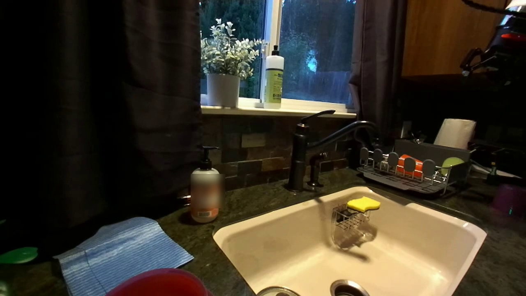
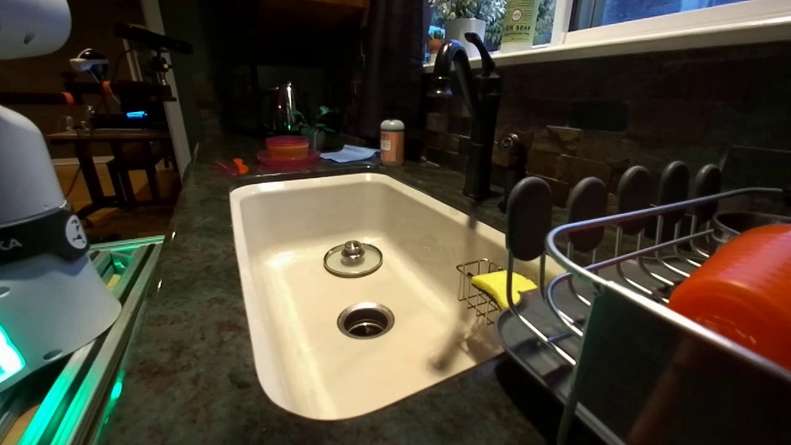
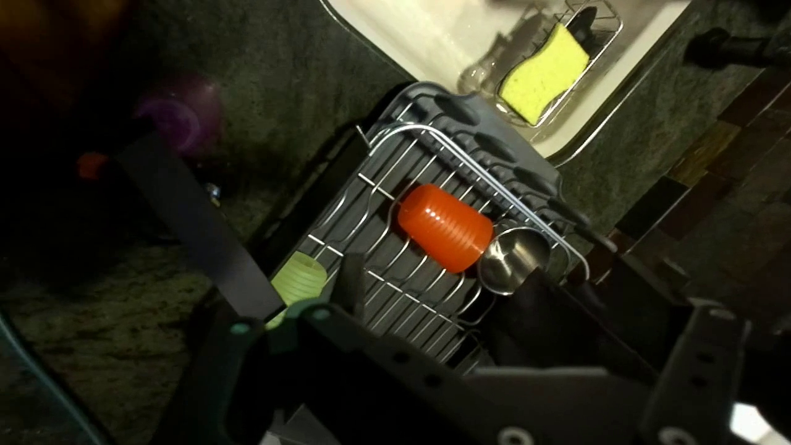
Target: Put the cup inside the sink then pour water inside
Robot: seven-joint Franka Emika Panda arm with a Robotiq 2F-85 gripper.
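Cup and sink are apart; the dark tabletop, largest of all, runs around the sink. The sink is a cream-white basin with rounded corners. Just beside the sink sits a gray wire dish rack. Between the sink and the window rises a dark faucet. Past the sink's end opposite the dish rack, a blue cloth lies on the tabletop, near a red dish. The tool is higher than the sink, on its rack side, and released: in the wrist view its 2 fingers are spread apart. A pump bottle stands upright near the sink's corner, on the cloth side, in both exterior views. Inside the sink, a glass lid lies near the drain. Outside the sink, in the dish rack, are a metal bowl and the cup, which is orange-red and tipped on its side; whether those 2 touch I cannot tell. A green cup is in the same dish rack, farther from the sink. A yellow sponge sits on a wire basket inside the sink.
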